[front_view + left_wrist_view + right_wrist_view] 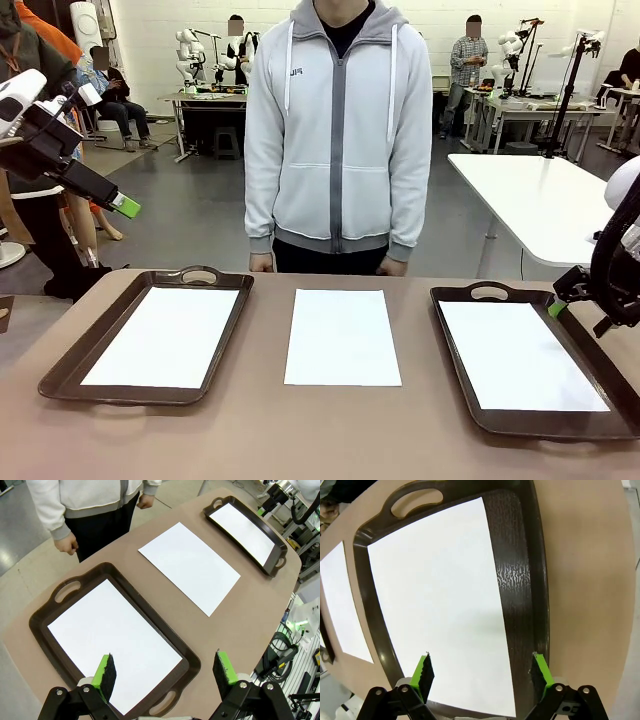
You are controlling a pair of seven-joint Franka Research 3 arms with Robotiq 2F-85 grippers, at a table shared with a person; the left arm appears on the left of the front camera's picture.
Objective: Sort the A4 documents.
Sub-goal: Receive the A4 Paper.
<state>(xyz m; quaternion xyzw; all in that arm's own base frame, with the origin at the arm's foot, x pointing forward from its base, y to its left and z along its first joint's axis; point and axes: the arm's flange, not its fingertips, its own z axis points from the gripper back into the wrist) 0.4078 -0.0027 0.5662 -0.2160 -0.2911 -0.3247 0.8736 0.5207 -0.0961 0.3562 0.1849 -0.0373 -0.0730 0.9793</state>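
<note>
A4 documents (342, 337): 1 per tray (130, 395), 1 between

Bright even light, sharp; wrist views warped.

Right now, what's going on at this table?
Nothing is held. A white sheet lies in the left tray, another in the right tray, and a third sheet lies on the table between them. The left gripper and right gripper hover open, each aimed at its own tray. A person stands opposite.
</note>
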